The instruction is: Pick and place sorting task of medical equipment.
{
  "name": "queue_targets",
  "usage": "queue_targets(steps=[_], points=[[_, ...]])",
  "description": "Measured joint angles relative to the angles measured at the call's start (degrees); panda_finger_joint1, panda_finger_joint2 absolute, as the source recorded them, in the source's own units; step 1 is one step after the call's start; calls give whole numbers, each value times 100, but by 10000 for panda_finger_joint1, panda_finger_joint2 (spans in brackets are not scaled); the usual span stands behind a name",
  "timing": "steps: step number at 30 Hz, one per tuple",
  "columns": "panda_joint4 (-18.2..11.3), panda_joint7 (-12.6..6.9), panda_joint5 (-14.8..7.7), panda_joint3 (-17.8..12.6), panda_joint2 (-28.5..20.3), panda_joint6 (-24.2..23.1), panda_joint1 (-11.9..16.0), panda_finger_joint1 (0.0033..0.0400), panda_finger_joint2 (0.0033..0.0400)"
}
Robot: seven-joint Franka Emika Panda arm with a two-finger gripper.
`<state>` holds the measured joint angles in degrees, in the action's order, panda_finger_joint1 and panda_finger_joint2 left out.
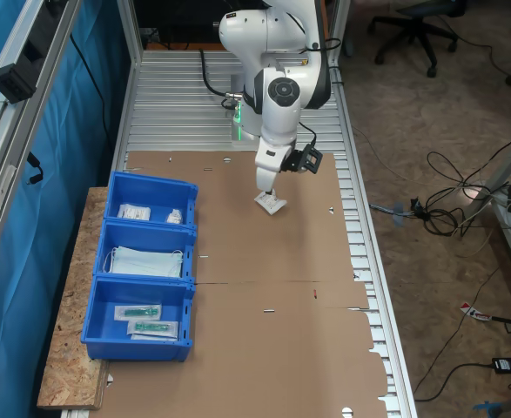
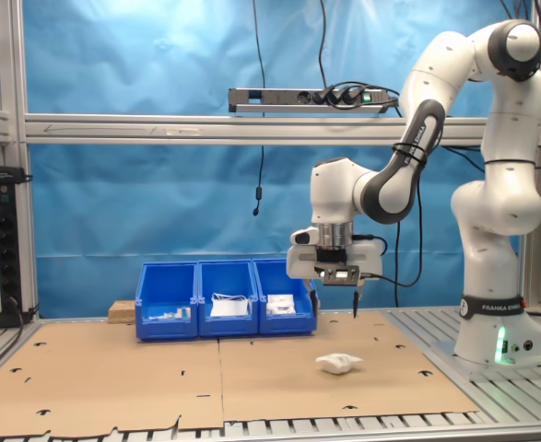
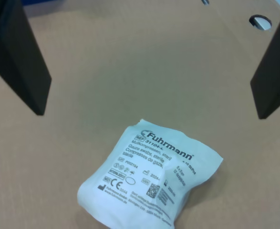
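In the first exterior view the small white packet (image 1: 271,203) lies on the cardboard-covered surface (image 1: 264,348), directly under the end effector (image 1: 267,186). In the second exterior view the end effector (image 2: 336,304) hangs clear above the packet (image 2: 338,363). In the wrist view its fingers (image 3: 20,57) stand wide apart, empty, with the packet (image 3: 149,179) lying between and beyond them.

High overhead, low side-on, wrist close-up

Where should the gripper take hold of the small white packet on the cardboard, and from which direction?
Probably from straight above, closing across the puffy middle of the white packet. It lies flat and alone on the cardboard, so its thin crinkled edges give little to pinch. The open gripper hangs above and slightly off it, so it should center first.
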<state>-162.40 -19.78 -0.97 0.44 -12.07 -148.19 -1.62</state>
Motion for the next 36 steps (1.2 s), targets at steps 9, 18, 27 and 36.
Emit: queue_targets(steps=[9, 18, 27, 36], points=[[-78, 0, 532, 20, 127, -290, 0, 400, 400], [-79, 0, 1404, 46, 224, -501, 0, 400, 400], [-80, 0, 2110, 99, 724, -1290, 0, 400, 400], [-111, 0, 2647, 113, 1354, -2109, 0, 400, 400]])
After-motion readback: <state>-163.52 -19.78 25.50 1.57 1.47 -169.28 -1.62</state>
